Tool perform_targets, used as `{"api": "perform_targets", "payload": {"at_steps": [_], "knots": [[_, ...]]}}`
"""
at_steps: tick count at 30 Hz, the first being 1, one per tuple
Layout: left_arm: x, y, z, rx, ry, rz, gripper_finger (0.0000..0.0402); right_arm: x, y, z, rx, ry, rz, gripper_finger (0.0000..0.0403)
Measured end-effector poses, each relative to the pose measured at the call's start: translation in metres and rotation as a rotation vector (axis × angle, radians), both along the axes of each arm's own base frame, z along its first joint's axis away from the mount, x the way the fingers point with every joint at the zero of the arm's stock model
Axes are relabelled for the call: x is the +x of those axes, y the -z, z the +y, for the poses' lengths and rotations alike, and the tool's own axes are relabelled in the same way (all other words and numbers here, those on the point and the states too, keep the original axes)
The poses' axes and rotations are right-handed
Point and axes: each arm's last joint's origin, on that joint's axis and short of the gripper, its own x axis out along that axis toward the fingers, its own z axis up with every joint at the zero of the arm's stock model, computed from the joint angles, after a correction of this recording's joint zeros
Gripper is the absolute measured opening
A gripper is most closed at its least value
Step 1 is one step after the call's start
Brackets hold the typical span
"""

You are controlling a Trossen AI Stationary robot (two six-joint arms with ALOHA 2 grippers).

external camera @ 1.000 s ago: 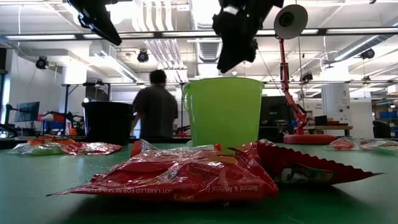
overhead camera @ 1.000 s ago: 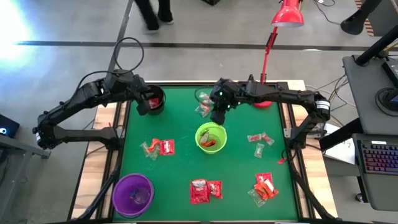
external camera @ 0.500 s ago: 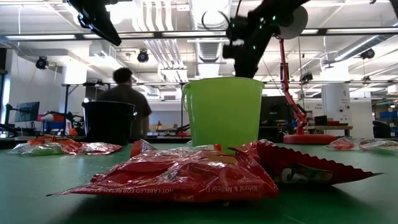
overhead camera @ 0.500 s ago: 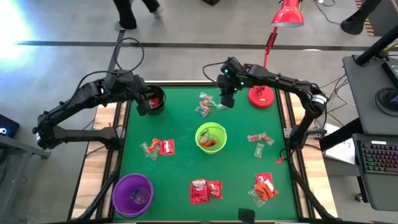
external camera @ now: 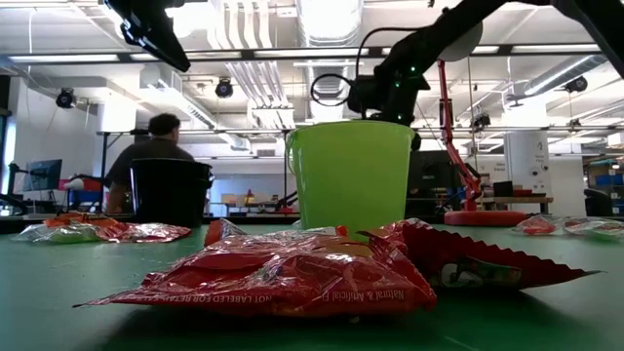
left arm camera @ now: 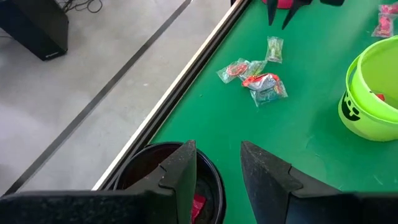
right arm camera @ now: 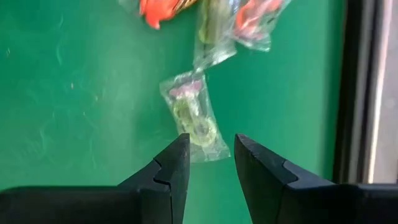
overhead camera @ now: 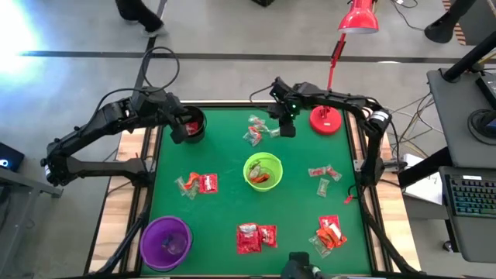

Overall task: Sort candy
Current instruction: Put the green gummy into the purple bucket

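Right jaws [right arm camera: 207,163] apart, empty, just above a clear-wrapped candy [right arm camera: 193,118].

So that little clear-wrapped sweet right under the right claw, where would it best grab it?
Probably across the middle of the clear-wrapped sweet, coming straight down from above. It lies flat and alone on the green table, long and narrow, just apart from the other sweets. The right claw stands open over its near end, fingers on either side of its narrow width, so closing should pinch it.
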Motion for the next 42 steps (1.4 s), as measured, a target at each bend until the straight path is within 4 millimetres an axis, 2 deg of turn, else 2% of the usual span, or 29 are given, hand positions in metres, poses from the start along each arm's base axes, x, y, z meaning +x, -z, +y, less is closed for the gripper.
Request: {"api": "perform_targets", "payload": {"at_steps": [7, 12, 20, 27, 30, 36, 42], "knots": [[0.0, 0.0, 0.0, -0.011, -0.012, -0.009, 0.0109, 0.004, 0.014, -0.003, -0.006, -0.078, 0.024, 0.0114], [0.0, 0.0, 0.0, -0.013, -0.014, -0.01, 0.0109, 0.006, 0.023, -0.004, 0.016, -0.076, 0.041, 0.0118], [0.0, 0.0, 0.0, -0.016, -0.017, -0.012, 0.0109, 0.01, 0.051, -0.008, 0.055, -0.075, 0.101, 0.0119], [0.0, 0.0, 0.0, -0.016, -0.017, -0.012, 0.0109, 0.011, 0.062, -0.01, 0.065, -0.055, 0.125, 0.0117], [0.0, 0.0, 0.0, -0.016, -0.017, -0.012, 0.0109, 0.011, 0.063, -0.011, 0.058, -0.037, 0.135, 0.0097], [0.0, 0.0, 0.0, -0.015, -0.017, -0.013, 0.0109, 0.006, 0.062, -0.017, 0.085, 0.075, 0.129, 0.0019], [0.0, 0.0, 0.0, -0.014, -0.018, -0.012, 0.0109, 0.0, 0.051, -0.016, 0.094, 0.172, 0.134, 0.001]]}}
